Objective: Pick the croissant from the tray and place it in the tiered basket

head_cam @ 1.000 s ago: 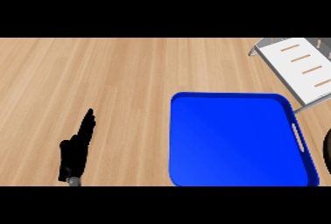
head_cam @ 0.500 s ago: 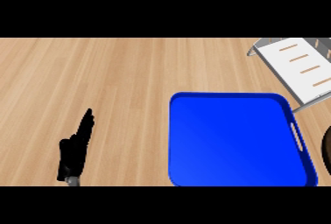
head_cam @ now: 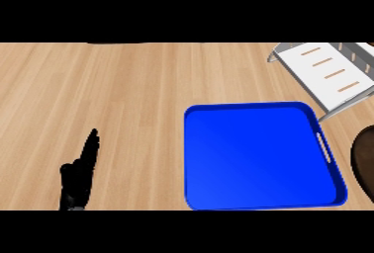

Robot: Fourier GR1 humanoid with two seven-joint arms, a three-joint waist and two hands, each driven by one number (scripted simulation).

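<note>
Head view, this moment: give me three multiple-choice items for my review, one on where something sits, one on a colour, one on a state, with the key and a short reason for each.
1. Where is the wire basket relative to the tray?
A. Beyond its far right corner
B. To its left
C. Stacked on top of it

2. What colour is the tray?
A. Red
B. Blue
C. Green

3. What is the state of the left hand?
A. Curled round a croissant
B. Pressing down on the tray
C. Open, fingers straight, holding nothing

Key:
1 A: the wire basket sits at the upper right, past the far right corner of the tray.
2 B: the tray's floor and rim are plain blue, and no croissant shows on it.
3 C: the left hand shows at the lower left over the wooden counter, fingers straight, apart from the tray.
</note>
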